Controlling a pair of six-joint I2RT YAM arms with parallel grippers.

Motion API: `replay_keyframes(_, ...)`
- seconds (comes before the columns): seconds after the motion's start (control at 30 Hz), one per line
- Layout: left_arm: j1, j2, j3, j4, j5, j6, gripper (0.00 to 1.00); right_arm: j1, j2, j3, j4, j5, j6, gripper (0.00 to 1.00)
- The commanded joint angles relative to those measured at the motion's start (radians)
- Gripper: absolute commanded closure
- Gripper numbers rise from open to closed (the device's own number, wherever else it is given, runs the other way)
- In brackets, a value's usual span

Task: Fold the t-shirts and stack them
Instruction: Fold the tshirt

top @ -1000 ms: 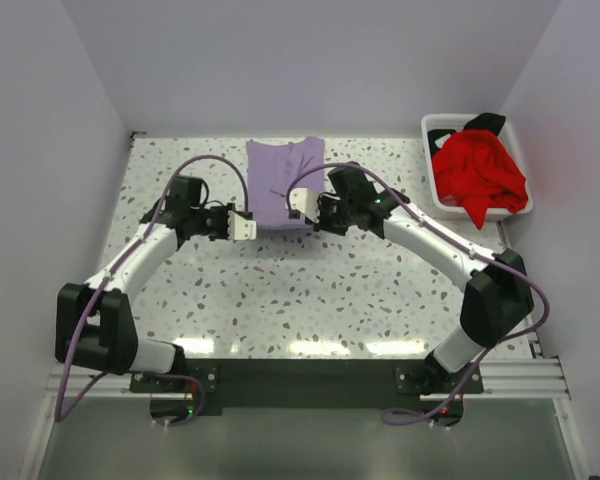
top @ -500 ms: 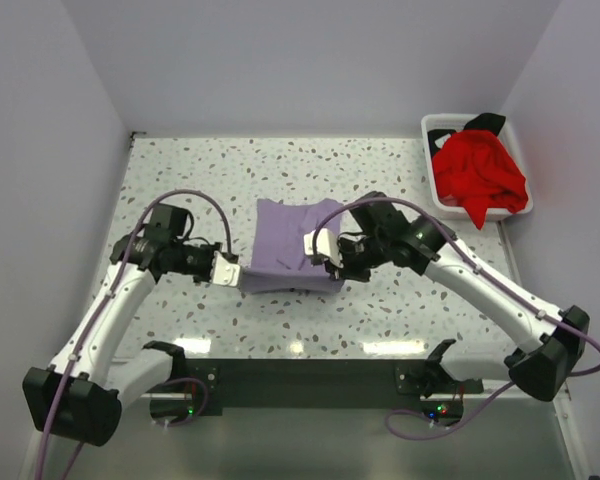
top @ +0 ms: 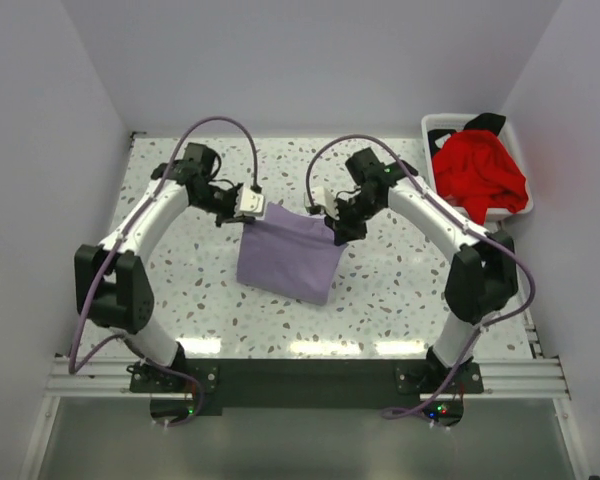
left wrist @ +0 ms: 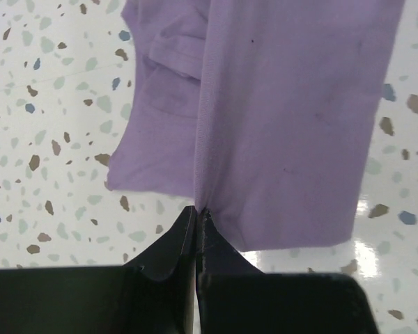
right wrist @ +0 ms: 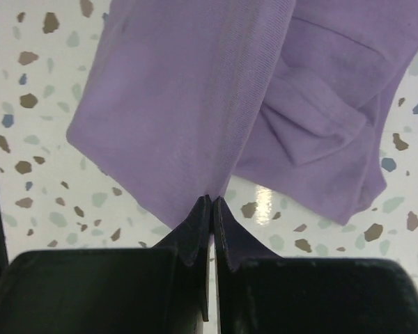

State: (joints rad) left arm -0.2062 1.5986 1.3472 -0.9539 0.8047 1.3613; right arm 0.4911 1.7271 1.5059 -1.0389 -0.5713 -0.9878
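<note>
The lavender-purple t-shirt (top: pixel 288 255) hangs doubled over between my two grippers above the middle of the table, its lower part trailing toward the near edge. My left gripper (top: pixel 250 206) is shut on its top left edge; the wrist view shows the cloth (left wrist: pixel 279 118) pinched at my left gripper's tips (left wrist: pixel 197 210). My right gripper (top: pixel 331 222) is shut on the top right edge, the cloth (right wrist: pixel 188 104) pinched at my right gripper's tips (right wrist: pixel 212 200). A bright red t-shirt (top: pixel 478 172) is heaped in the basket, with a bit of a black one (top: pixel 486 122) behind it.
The white plastic basket (top: pixel 432 130) stands at the far right corner against the right wall. White walls close in the speckled table (top: pixel 180 290) on the left, back and right.
Both grippers still hold the purple t-shirt between them above the middle of the table; its lower part now trails toward the near edge instead of the far one.
</note>
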Motion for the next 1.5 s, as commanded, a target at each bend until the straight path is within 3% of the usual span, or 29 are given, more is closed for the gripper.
replay_keyframes(0.0, 0.007, 0.11, 0.154, 0.079, -0.025, -0.016, 1.0, -0.037, 0.093, 0.112, -0.102, -0.029, -0.132, 1.0)
replay_keyframes(0.33, -0.01, 0.47, 0.414, 0.199, -0.053, -0.103, 1.0, -0.137, 0.403, 0.373, -0.121, 0.008, -0.224, 1.0)
replay_keyframes(0.63, -0.062, 0.581, 0.351, 0.293, -0.136, -0.243, 1.0, -0.134, 0.578, 0.424, 0.034, 0.143, -0.212, 1.0)
replay_keyframes(0.87, -0.071, 0.384, -0.015, 0.313, -0.105, -0.333, 1.0, -0.089, 0.551, 0.346, 0.106, 0.191, -0.264, 1.0)
replay_keyframes(1.03, -0.073, 0.16, -0.274, 0.311, -0.078, -0.361, 1.0, -0.016, 0.361, 0.128, 0.103, 0.128, -0.246, 1.0)
replay_keyframes(1.27, -0.07, 0.011, -0.422, 0.348, -0.064, -0.407, 1.0, 0.02, 0.189, -0.096, 0.123, 0.057, -0.151, 1.0)
replay_keyframes(1.33, -0.067, -0.002, -0.427, 0.374, -0.068, -0.4, 0.87, 0.021, 0.19, -0.069, 0.097, 0.042, -0.124, 0.76)
replay_keyframes(1.4, -0.061, -0.011, -0.408, 0.388, -0.046, -0.395, 0.64, 0.011, 0.196, -0.018, 0.05, 0.021, -0.069, 0.48)
replay_keyframes(1.47, -0.062, -0.02, -0.375, 0.405, -0.012, -0.389, 0.6, -0.011, 0.195, 0.034, 0.034, -0.049, 0.004, 0.44)
